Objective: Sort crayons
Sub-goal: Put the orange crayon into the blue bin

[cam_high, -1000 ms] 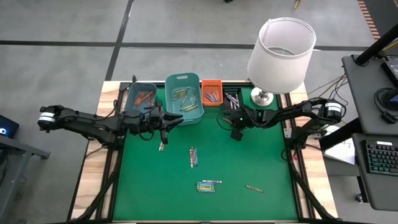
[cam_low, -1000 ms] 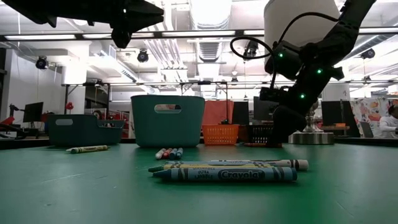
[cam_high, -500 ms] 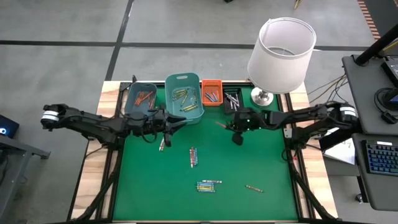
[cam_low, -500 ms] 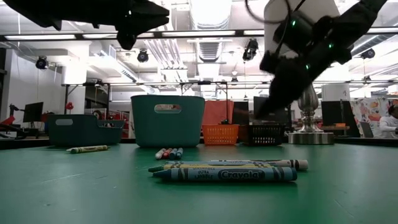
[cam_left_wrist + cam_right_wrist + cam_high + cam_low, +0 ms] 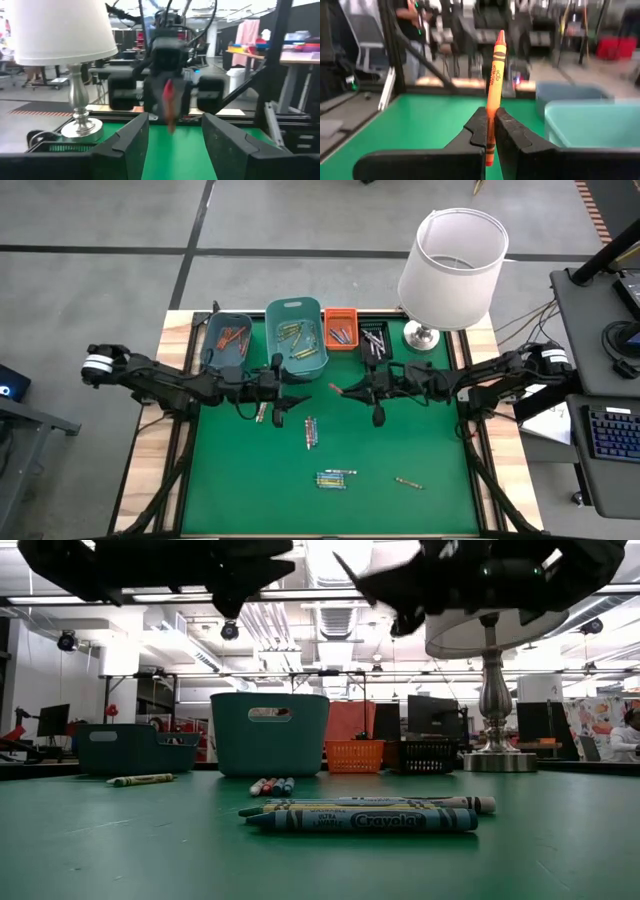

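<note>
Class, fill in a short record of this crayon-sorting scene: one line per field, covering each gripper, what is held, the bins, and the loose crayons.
Right gripper: shut on an orange crayon, raised over the mat's middle, facing the left arm
Left gripper: open, empty, raised, facing the right gripper
Bins: two teal bins, an orange bin and a black bin along the far edge, crayons in each
Loose crayons: several lying on the green mat
Lamp: far right corner

The tabletop (image 5: 400, 440) is seen from overhead and level from its edge; wrist views face each other across it.
</note>
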### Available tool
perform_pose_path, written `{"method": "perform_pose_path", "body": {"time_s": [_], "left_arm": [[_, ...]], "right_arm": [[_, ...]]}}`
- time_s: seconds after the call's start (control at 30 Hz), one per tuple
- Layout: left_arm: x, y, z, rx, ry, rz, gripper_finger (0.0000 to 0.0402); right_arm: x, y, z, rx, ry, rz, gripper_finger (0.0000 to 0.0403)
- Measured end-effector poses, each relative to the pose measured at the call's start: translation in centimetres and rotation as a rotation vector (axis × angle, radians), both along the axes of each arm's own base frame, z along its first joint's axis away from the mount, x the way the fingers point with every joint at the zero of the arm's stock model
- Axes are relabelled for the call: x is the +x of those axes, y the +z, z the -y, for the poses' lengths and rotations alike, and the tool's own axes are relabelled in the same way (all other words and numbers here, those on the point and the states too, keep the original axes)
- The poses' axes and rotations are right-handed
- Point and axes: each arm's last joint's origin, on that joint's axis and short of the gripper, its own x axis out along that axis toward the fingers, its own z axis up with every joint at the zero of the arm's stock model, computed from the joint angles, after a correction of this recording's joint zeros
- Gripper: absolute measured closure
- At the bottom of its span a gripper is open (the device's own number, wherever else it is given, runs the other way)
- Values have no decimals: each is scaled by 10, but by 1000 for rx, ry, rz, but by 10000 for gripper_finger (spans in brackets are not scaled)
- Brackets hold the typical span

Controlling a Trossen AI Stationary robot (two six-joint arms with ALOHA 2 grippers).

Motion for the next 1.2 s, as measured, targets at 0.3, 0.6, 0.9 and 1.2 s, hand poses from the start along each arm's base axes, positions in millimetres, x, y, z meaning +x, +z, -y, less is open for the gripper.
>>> {"method": "perform_pose_path", "body": {"time_s": [0.3,0.6,0.9,1.2], "left_arm": [[19,-15,2,-15,-1,152,232],[26,-24,5,-33,-114,284,232],[32,-27,6,-48,-117,304,232],[43,-21,6,-2,-106,325,239]], "right_arm": [[22,11,-12,-90,37,118,391],[40,18,-13,-125,33,139,391],[44,17,-12,-122,21,137,391],[47,12,-12,-122,19,151,390]]}}
